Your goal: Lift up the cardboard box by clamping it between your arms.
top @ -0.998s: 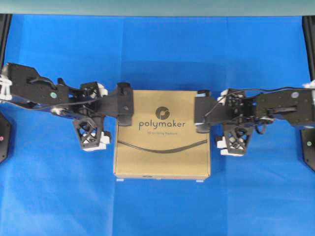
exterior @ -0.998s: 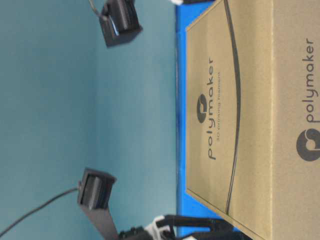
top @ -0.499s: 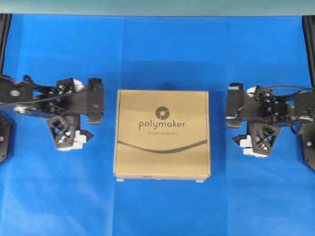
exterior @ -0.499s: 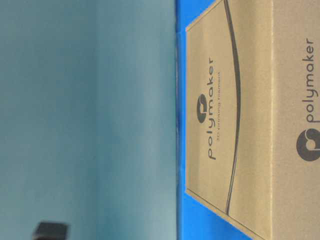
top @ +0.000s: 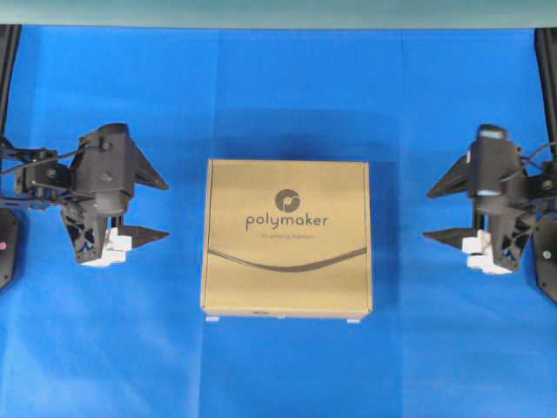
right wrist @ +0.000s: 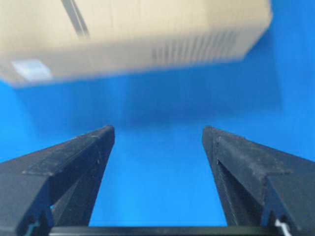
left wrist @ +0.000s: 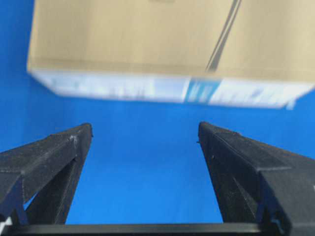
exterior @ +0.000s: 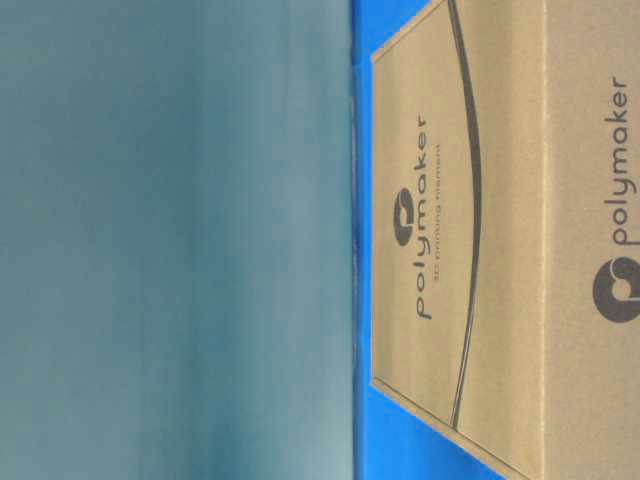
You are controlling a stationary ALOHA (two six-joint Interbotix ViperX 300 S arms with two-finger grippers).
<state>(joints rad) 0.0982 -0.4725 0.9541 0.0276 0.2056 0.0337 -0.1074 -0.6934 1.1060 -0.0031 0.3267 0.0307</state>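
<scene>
While both hands, left hand (top: pixel 155 209) and right hand (top: pixel 439 212), gape wide, only blue cloth (top: pixel 278 96) surrounds the cardboard box (top: pixel 287 237).

A counter (top: pixel 278 366) covered in bright blue cloth fills the overhead view, a little creased but lying flat. The only thing resting directly on it is the cardboard box (top: pixel 287 237), flat and square, sitting at the middle with its printed top facing up and the logo reading upright. Blue cloth shows all round it, at twelve, three, six and nine o'clock alike.
</scene>
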